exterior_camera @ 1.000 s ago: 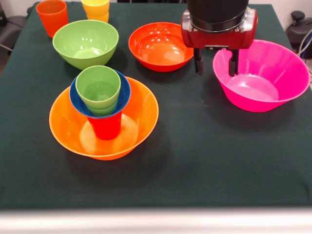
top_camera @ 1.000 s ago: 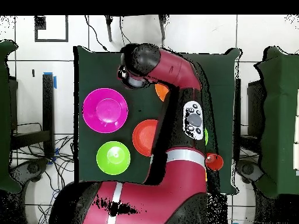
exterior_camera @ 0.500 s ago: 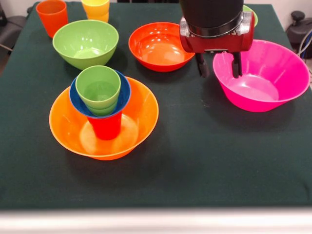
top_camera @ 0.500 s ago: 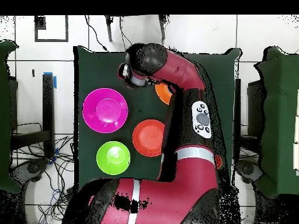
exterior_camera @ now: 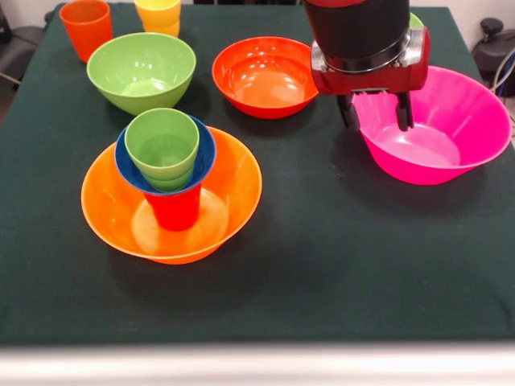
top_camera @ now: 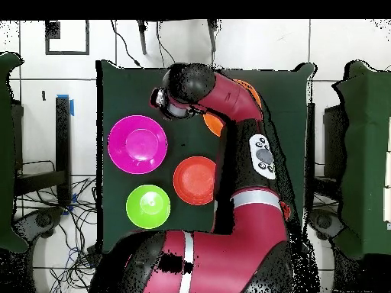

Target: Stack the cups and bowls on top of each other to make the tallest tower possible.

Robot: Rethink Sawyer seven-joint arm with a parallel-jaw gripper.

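Observation:
The tower stands at the front left: a large orange bowl (exterior_camera: 233,193) holds a red cup (exterior_camera: 175,209), topped by a small blue bowl (exterior_camera: 206,153) and nested light green cups (exterior_camera: 162,145). My gripper (exterior_camera: 376,119) hangs open at the left rim of the large pink bowl (exterior_camera: 438,121). Both fingers are outside that rim. Nothing is held. In the overhead view the gripper (top_camera: 162,99) sits just beyond the pink bowl (top_camera: 137,144), and the arm hides most of the orange bowl (top_camera: 213,123).
A light green bowl (exterior_camera: 141,71) and a red-orange bowl (exterior_camera: 264,76) sit at the back. An orange cup (exterior_camera: 86,26) and a yellow cup (exterior_camera: 158,14) stand at the far left edge. A green rim (exterior_camera: 416,19) peeks out behind the arm.
The gripper has shifted right in the front view, toward the pink bowl, and still stands open. The bowls and cups have not moved.

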